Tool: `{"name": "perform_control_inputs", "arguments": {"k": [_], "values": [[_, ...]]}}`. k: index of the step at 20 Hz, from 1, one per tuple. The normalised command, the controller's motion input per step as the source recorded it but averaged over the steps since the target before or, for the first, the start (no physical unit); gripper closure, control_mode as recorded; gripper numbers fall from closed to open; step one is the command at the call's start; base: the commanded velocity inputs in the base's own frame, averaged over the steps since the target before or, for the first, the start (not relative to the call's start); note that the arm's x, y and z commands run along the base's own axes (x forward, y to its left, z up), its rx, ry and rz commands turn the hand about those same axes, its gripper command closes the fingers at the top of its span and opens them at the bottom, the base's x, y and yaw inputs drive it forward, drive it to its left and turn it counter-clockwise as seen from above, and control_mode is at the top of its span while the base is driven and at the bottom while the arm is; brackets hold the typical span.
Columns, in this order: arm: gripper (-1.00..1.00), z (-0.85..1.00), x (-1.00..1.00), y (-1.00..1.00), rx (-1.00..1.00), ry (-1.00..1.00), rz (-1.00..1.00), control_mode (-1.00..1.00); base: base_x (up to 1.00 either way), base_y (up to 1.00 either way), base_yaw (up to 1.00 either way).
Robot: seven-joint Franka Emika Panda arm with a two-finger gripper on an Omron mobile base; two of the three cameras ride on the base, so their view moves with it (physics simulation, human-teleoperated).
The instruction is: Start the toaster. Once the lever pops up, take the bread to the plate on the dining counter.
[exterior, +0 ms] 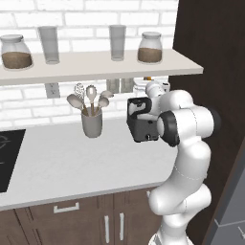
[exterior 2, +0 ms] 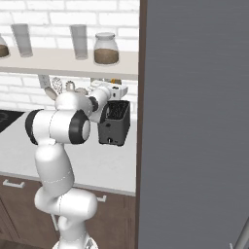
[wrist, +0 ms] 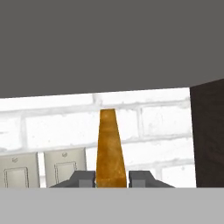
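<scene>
While the gripper points at the brick wall, its jaws are clamped on the bread.
Seen edge-on in the hand view, the slice stands upright between the two fingertips, one at each side of its lower end. Behind it are two wall switches, under the shelf. From the base views, the hand seems to hover just above the toaster, on the worktop.

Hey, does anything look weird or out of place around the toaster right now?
Nothing spilled or damaged. The one unusual thing: the bread is out of the toaster, pinched edge-on between the gripper fingers, in front of the brick wall. The crock stands upright.
</scene>
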Motion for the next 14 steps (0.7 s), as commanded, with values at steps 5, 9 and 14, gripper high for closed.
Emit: {"name": "perform_control_inputs", "arguments": {"k": [5,9,14], "values": [[1.00,0.00,0.00,0.00,0.00,0.00,0.00,-1.00,0.00,0.00,0.00],[1.00,0.00,0.00,0.00,0.00,0.00,0.00,-1.00,0.00,0.00,0.00],[1.00,0.00,0.00,0.00,0.00,0.00,0.00,-1.00,0.00,0.00,0.00]]}}
